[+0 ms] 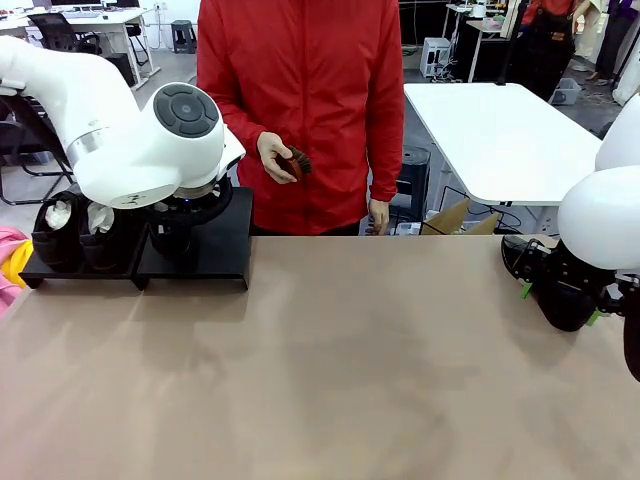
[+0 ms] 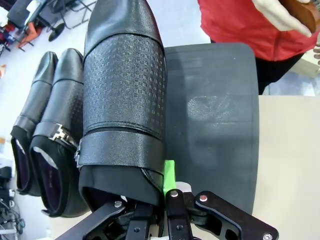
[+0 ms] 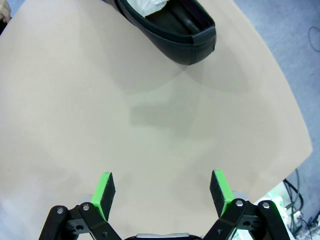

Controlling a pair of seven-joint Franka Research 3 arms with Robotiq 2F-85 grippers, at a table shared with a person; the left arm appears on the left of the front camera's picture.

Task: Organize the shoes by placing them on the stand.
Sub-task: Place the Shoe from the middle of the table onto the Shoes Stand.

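Beyond the tan bench (image 1: 330, 360) stands a person in a red jacket (image 1: 300, 90), with white tables and office chairs in the room behind. No brand, label or writing can be read on anything.

At the far left of the bench sits the black stand (image 1: 205, 255), two flat platforms side by side. Two black shoes (image 1: 75, 235) rest on its left platform, heels toward the robot, with pale stuffing in their openings; in the left wrist view they lie side by side (image 2: 50, 150), one showing a metal buckle.

The left gripper's fingers (image 2: 170, 172) are closed on the heel end of a third black shoe (image 2: 125, 100), which has a textured strap across its upper. This shoe lies over the left part of the stand's right platform, toe pointing away toward the person; whether its sole rests on the platform cannot be told.

The right gripper (image 3: 162, 192) hangs above bare bench with its green-padded fingers spread wide, holding and touching nothing. A fourth shoe (image 3: 167, 25) lies on the bench ahead of it, near the right edge, apart from the fingers.

The person's hand (image 1: 275, 158) holds a small brown brush (image 1: 297, 163)
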